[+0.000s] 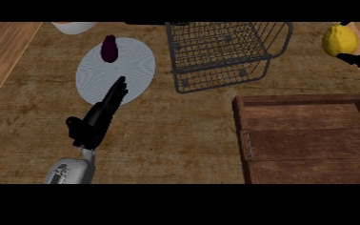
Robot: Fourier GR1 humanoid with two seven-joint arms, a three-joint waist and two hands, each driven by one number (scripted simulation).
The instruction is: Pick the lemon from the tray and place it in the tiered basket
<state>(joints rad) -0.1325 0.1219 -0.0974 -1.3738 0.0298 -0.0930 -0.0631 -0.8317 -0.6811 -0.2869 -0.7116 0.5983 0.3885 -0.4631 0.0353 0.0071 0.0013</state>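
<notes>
Worktop [183, 133]: brown wood-look surface, matt, mottled, rough-looking. Strip at far left [14, 47]: lighter wood, smoother, w/ straight grain. Tray [302, 143]: dark reddish wood planks, matt, grain lines visible. Tiered basket [218, 40]: thin dark metal wire, slight sheen. Plate [134, 71]: pale grey, matt, w/ very fine ribbed texture. Aubergine [109, 49] on it: dark purple skin, smooth. Lemon [338, 39]: yellow skin, matt. Left hand [95, 121]: black, matt, prob. plastic or rubber. Forearm [70, 171]: grey hard shell, smooth, a bit glossy. Bowl [74, 26] at top: white, smooth.
</notes>
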